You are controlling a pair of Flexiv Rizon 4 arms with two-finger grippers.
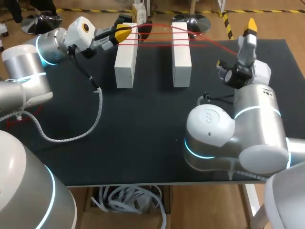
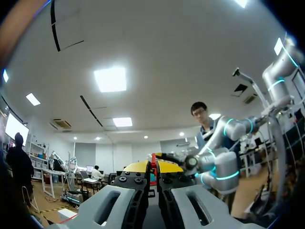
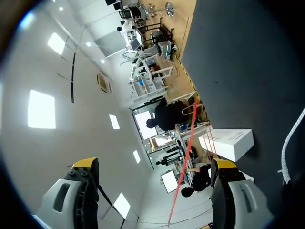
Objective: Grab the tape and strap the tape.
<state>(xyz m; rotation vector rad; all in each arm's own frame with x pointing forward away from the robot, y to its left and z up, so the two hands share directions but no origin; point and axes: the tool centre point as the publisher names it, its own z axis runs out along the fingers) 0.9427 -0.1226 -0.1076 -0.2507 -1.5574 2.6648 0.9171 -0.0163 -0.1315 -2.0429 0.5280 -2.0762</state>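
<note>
Thin red tape (image 1: 157, 37), light, limp, likely sticky, spans two white rectangular blocks (image 1: 126, 55) at upper centre, its end pinched by the clenched left gripper (image 1: 123, 33) upper left, best held there; right gripper (image 1: 250, 24) upper right gapes empty.

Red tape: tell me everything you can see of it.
The tape is a thin red band, strung taut in several strands across the tops of two white blocks. One end is pinched in the shut left gripper; another strand slants off between the open right gripper's fingers, touching neither.
</note>
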